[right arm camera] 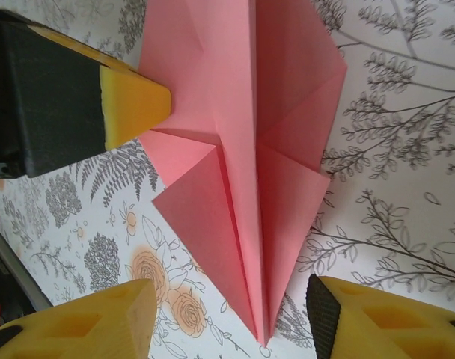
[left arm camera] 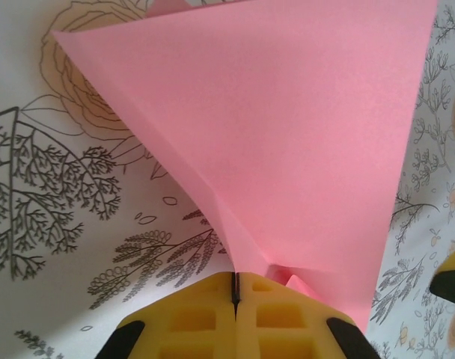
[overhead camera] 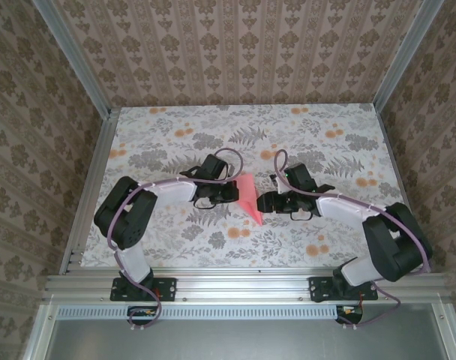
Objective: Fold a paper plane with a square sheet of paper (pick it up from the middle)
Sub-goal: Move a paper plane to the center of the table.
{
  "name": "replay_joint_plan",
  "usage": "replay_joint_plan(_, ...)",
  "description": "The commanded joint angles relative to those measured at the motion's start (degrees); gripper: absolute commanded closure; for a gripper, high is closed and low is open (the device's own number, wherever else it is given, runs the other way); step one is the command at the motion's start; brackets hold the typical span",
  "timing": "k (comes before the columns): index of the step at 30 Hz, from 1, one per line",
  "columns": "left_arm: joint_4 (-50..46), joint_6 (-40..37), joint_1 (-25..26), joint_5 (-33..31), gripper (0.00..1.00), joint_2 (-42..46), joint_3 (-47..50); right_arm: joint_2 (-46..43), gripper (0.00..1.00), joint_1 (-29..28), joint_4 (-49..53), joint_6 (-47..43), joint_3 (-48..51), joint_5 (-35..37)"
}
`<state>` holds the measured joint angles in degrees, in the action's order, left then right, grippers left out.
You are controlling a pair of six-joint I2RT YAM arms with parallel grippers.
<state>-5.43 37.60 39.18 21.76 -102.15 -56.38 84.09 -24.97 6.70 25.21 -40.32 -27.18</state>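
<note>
1. Viewed from the top camera, a thin salmon-pink paper sheet (overhead camera: 247,199), already folded to a point, is seen near the middle of the flower-printed tabletop (overhead camera: 175,127), between the two arms' jaws.
2. In the left wrist view, the left jaws are pressed together. An edge of the paper sheet (left arm camera: 287,134) is pinched at the tip of their yellow foam pads (left arm camera: 205,321), and the sheet appears raised there.
3. In the right wrist view, the right jaws are spread. Their pads (right arm camera: 85,325) are set either side of the pointed end of the paper sheet (right arm camera: 242,149) and are not touching it. A centre crease and folded-in corner flaps are visible.
4. The nose folds are judged done. Closing the paper sheet along its crease and folding the wings are judged still to do.
</note>
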Motion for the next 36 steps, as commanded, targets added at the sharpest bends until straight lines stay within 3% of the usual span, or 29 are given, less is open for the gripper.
replay_joint_plan(1,0.93,-3.65,-0.99,2.76,1.0,-0.12,0.84,2.64,0.41,-0.43,1.22,0.17,-2.58,2.15)
replay_joint_plan(17,-1.55,-4.03,-1.87,2.85,1.0,-1.3,1.35,11.55,0.32,-0.54,-2.45,3.59,-7.36,0.56)
replay_joint_plan(28,-1.54,-3.55,-1.85,3.02,1.0,-1.9,0.89,13.31,0.34,-0.6,-6.09,4.74,-7.18,-6.19)
replay_joint_plan(36,-1.6,-3.24,-1.87,3.41,1.0,-2.09,0.18,11.97,0.37,-1.29,-5.54,3.64,-6.88,-7.05)
